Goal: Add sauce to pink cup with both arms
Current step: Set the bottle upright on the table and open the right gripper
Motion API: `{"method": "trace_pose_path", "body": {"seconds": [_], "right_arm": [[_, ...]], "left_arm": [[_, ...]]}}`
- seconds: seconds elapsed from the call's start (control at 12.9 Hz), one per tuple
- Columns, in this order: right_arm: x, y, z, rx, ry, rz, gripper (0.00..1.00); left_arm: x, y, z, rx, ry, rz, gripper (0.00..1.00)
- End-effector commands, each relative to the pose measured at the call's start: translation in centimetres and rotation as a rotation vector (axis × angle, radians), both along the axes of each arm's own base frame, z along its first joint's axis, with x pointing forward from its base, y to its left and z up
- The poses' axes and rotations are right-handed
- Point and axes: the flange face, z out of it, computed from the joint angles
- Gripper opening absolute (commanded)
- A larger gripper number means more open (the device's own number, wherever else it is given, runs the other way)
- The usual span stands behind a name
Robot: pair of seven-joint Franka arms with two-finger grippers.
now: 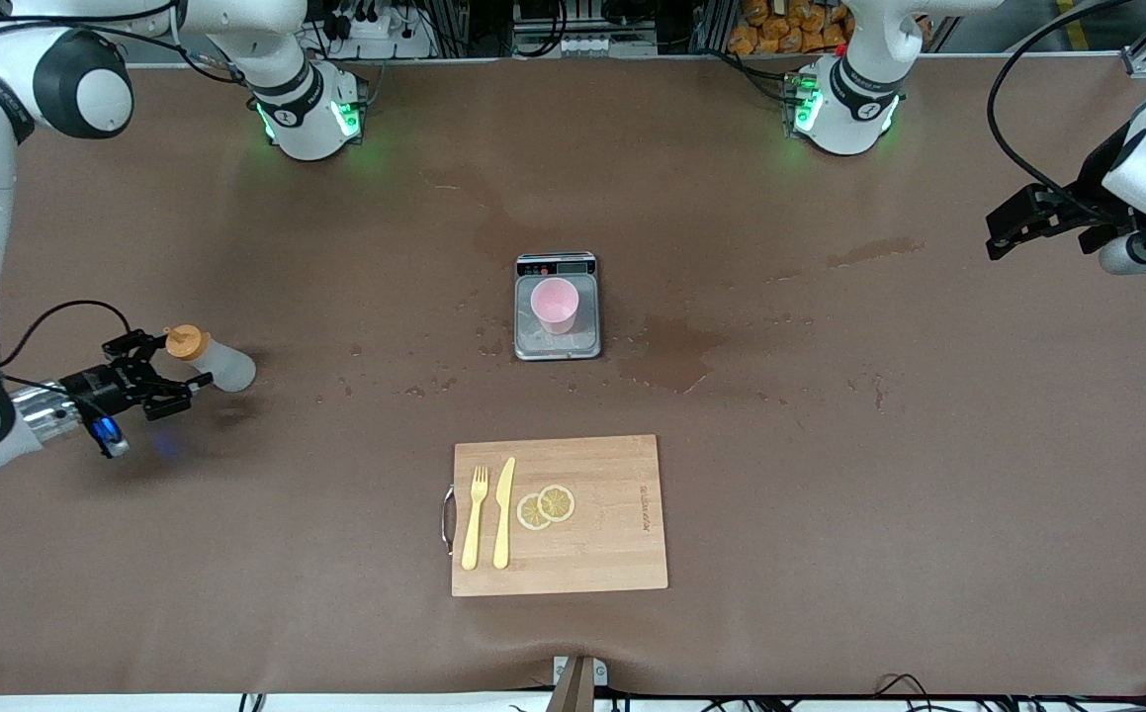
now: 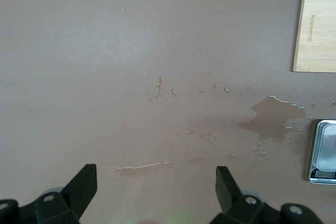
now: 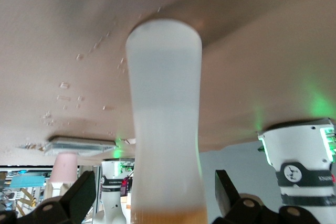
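The sauce (image 1: 212, 361) stands on the brown table (image 1: 879, 494) near the right arm's end, one translucent bottle with an orange cap. The right gripper (image 1: 173, 376) is at it, its black fingers (image 3: 79, 198) spread to either side of the bottle body (image 3: 165, 129) with a gap showing on each side, so the jaws are open around it and not pressing. The left gripper (image 2: 156, 187) hangs high over the left arm's end of the table, its two fingers wide apart with nothing between them.

One pink cup (image 1: 554, 305) sits upright on a single grey scale (image 1: 557, 309) in the middle of the table, well apart from the sauce. Nearer the front camera than the scale lies one wooden cutting board (image 1: 612, 534), carrying one yellow fork (image 1: 475, 516), one yellow knife (image 1: 503, 511) and two overlapping lemon slices (image 1: 545, 506).

Bare table runs between the bottle and the scale. The cloth is marked with a wet patch (image 1: 676, 356) just beside the scale toward the left arm's end, and scattered droplets. Two green-lit arm bases stand along the table's top edge in the front view.
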Motion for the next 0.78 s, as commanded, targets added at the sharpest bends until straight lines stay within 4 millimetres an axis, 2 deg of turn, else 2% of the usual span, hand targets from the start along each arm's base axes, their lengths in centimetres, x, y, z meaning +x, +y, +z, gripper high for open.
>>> {"method": "trace_pose_path", "body": {"seconds": [0.0, 0.23, 0.39, 0.54, 0.7], "right_arm": [[1.5, -0.6, 5.7, -0.014, -0.075, -0.005, 1.00], [2.2, 0.7, 11.0, -0.039, -0.152, 0.015, 1.00], [3.0, 3.0, 14.8, -0.043, -0.224, 0.047, 1.00], [4.0, 8.2, 19.2, -0.148, -0.294, 0.176, 1.00], [3.6, 15.2, 25.2, -0.283, -0.364, 0.321, 1.00]], "left_arm": [[-0.6, 0.3, 0.9, -0.018, -0.009, -0.006, 1.00], [-0.6, 0.3, 1.0, -0.018, -0.012, -0.006, 1.00], [-0.6, 0.3, 1.0, -0.018, -0.012, -0.008, 1.00], [-0.7, -0.4, 1.2, -0.018, -0.015, -0.015, 1.00], [-0.8, -0.8, 1.1, -0.018, -0.013, -0.026, 1.00]]}}
